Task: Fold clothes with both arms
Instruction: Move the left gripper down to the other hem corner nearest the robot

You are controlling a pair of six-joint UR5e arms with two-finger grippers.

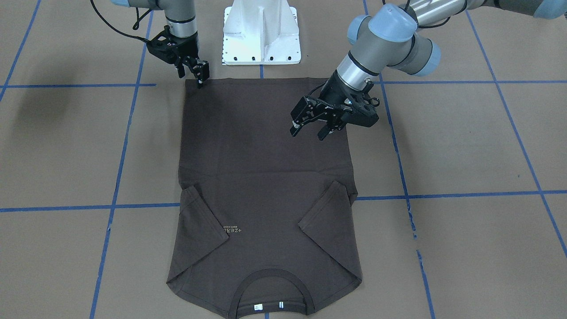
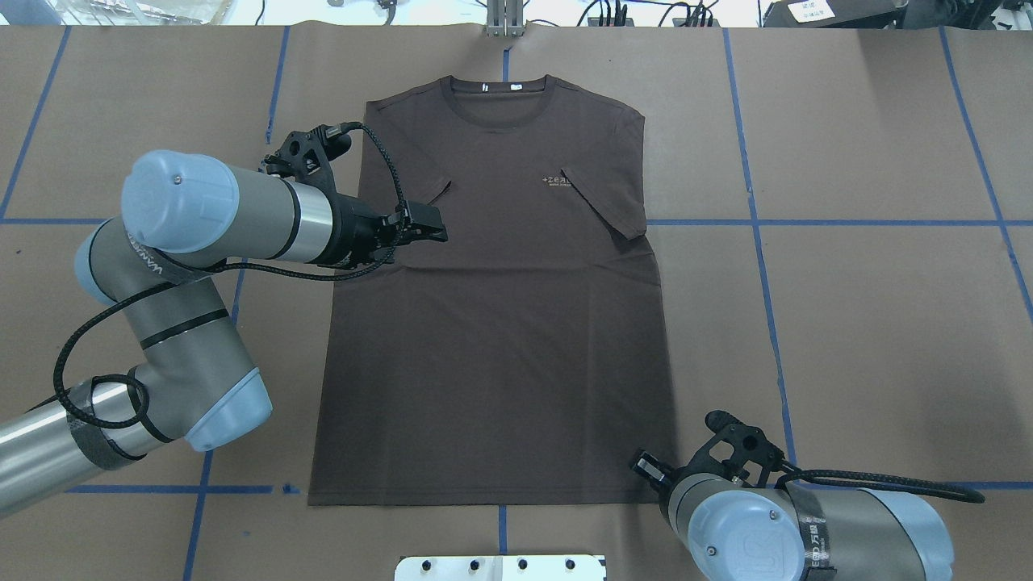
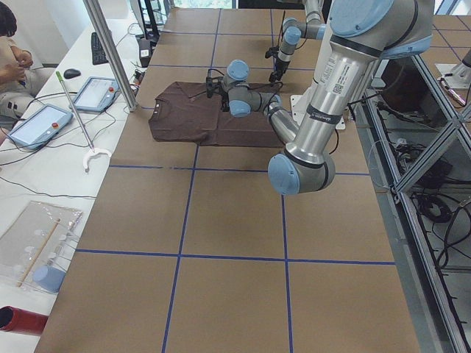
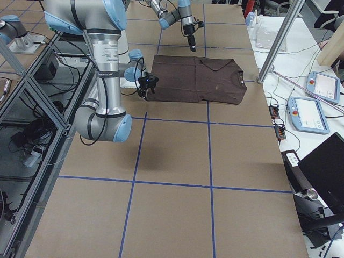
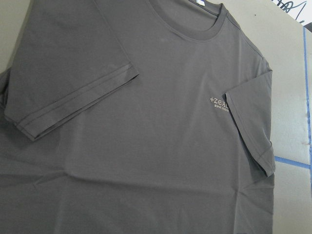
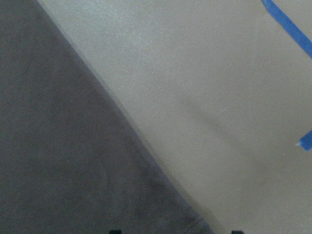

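The dark brown T-shirt [image 1: 266,177] lies flat on the brown table, collar [image 2: 499,101] at the far edge, and both short sleeves are folded inward. Its pale chest logo [image 5: 220,104] shows in the left wrist view. My left gripper [image 1: 309,129] is open and empty, and hovers over the shirt's body near its left side; it also shows in the overhead view [image 2: 432,226]. My right gripper [image 1: 192,76] is down at the near right hem corner, its jaws apart. The right wrist view shows the hem edge [image 6: 146,146] running between two fingertips [image 6: 114,231].
The white pedestal base [image 1: 261,35] stands just behind the hem. Blue tape lines [image 1: 465,194] cross the table. In the left side view a metal pole [image 3: 110,55] stands by the collar, with tablets [image 3: 99,94] and a person [image 3: 11,44] beyond the table's left edge.
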